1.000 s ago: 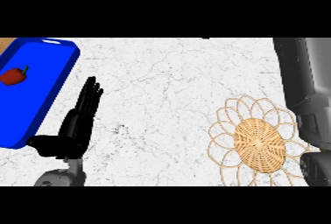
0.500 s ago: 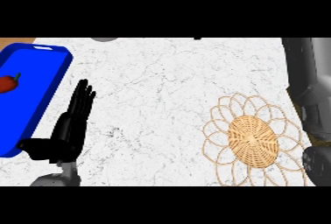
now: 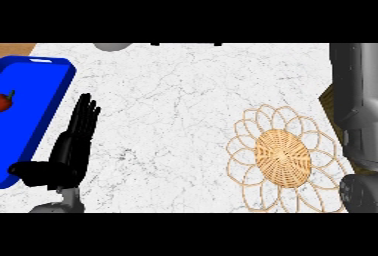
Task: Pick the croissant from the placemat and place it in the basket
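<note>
White marbled table (image 3: 184, 105) w/ faint grey veins fills most of the view; a strip of brown shows at the top left corner and again past the table's right edge. Two grey shapes peek in along the top edge, too cut off to tell what they are.

Blue tray (image 3: 33, 115) lies at the left, tilted, rounded corners, running off the left edge of the view. Wicker basket (image 3: 283, 158) sits at the lower right: woven tan centre w/ an open looped rim like petals, nothing in it.

Grey forearm (image 3: 359, 110) comes down the right edge, just beside the basket's rim; the right robot hand itself isn't in view.

Left robot hand (image 3: 74, 145), black, is at the lower left, fingers straight and together pointing up the view, thumb out to the left over the tray's lower corner. It holds nothing.

Small red-brown item (image 3: 6, 100) w/ a dark stem lies on the tray at the far left edge, half cut off. It's up-left of the left robot hand, apart from it, and well apart from the basket. It's not the croissant.
</note>
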Motion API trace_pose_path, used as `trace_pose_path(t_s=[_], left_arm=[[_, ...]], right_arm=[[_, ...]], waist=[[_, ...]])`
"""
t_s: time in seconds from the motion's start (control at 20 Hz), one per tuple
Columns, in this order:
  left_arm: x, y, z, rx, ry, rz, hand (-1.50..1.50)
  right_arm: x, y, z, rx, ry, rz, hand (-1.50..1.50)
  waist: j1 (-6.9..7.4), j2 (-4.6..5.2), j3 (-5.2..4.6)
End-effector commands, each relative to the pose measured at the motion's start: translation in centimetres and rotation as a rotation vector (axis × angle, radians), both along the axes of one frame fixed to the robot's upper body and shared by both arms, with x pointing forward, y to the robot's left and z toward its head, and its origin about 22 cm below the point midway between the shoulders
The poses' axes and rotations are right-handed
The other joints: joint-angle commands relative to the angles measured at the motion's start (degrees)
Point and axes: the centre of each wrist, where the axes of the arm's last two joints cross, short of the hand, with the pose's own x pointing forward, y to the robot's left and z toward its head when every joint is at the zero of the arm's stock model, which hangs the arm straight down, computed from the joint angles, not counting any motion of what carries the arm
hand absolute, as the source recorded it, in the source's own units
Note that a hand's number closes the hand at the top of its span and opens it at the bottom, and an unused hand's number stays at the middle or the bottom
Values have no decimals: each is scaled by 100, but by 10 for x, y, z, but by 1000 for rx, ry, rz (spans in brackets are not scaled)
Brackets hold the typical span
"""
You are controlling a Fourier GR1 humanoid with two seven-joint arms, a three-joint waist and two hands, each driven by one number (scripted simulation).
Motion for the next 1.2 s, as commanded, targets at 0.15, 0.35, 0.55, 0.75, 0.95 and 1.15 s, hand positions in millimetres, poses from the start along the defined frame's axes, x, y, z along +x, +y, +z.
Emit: trace_pose_path(t_s=[0.15, 0.35, 0.55, 0.75, 0.95, 1.15], left_arm=[[9, 17, 14, -4, 15, 10, 0], [-7, -4, -6, -13, 14, 20, 0], [6, -5, 6, -19, 4, 4, 0], [9, 12, -7, -12, 5, 12, 0], [-11, -7, 1, -19, 4, -3, 0], [-15, -5, -7, -9, 2, 9, 0]], right_arm=[[-15, -7, -27, 126, 8, -191, 150], [-28, -36, -41, 154, 52, -197, 150], [-41, -30, -61, 174, 93, -192, 150], [-47, -53, -59, 188, 78, -205, 150], [-64, -56, -82, 199, 32, -204, 150], [-89, -61, -83, 204, -5, -209, 150]], waist=[[-128, -33, 1], [-103, -28, 3], [-123, -27, 2], [-67, 7, 0], [-32, -4, 5], [-69, -21, 3]])
